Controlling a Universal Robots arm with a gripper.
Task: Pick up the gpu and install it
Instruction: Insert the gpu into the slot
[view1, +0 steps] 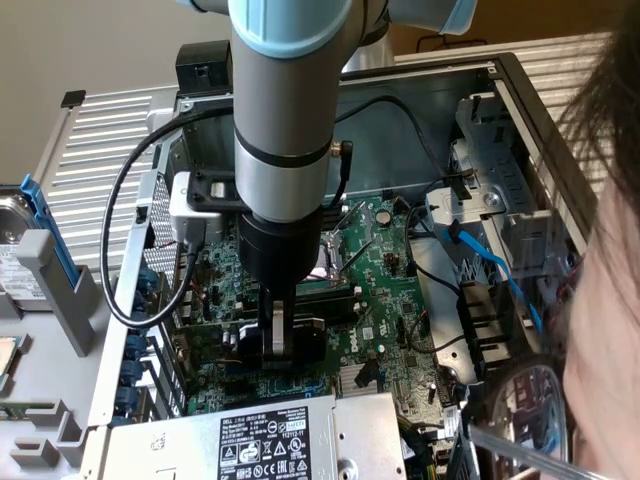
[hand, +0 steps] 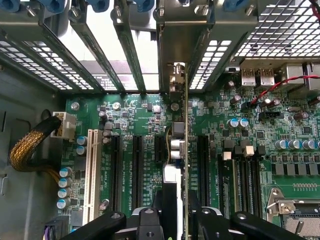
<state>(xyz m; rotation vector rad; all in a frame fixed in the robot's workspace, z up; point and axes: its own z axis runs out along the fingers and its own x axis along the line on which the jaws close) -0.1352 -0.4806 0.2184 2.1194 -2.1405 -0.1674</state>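
Above the motherboard (hand: 130, 120) slots, the gripper (hand: 172, 220) is clamping the gpu (hand: 181, 135) edge-on by its cooler block, judged light, stiff yet fragile, best held there.

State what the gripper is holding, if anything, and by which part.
The gripper holds the gpu edge-on, clamped by its upper edge, black cooler on one side, above the motherboard slots inside the case.
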